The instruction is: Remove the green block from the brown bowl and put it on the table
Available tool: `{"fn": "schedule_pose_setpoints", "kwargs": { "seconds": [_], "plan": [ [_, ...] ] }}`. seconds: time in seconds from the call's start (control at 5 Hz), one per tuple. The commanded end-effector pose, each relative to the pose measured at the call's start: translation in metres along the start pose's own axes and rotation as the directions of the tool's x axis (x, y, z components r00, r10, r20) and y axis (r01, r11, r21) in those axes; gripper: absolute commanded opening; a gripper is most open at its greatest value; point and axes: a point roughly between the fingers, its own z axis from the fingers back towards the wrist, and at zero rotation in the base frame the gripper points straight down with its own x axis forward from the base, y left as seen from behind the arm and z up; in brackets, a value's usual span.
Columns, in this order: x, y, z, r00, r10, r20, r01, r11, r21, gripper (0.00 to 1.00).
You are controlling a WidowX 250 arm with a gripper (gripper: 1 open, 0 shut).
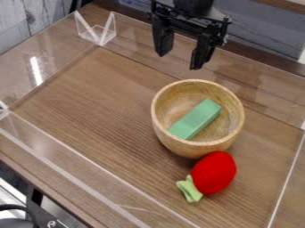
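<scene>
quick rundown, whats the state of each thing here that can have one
gripper: open, empty, pointing down, above and behind the bowl
brown bowl: upright on the table, holding the block
green block: lying inside the bowl, leaning on its inner wall, not yet removed
red strawberry toy: lying on the table in front of the bowl

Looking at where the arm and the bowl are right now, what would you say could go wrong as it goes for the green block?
1. The green block lies slanted against the inner wall of the brown bowl, so the open gripper, still well above and behind it, may clip the rim or shove the bowl.
2. The block's tilt could make the fingers slip off it.
3. The red strawberry toy sits right beside the bowl; a nudged bowl might knock it, and it crowds that placing spot.
</scene>
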Motion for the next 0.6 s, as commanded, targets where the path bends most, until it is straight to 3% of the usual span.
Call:
{"fn": "schedule_pose_setpoints", "kwargs": {
  "seconds": [0.0, 0.2, 0.4],
  "plan": [
    [-0.009, -0.004, -0.012, 0.997, -0.076, -0.024, 0.076, 0.997, -0.002, 1.00],
    [-0.008, -0.015, -0.042, 0.997, -0.073, -0.035, 0.072, 0.997, -0.010, 1.00],
    [-0.002, -0.021, -0.050, 0.996, -0.086, -0.033, 0.086, 0.996, -0.015, 1.00]
  ]
}}
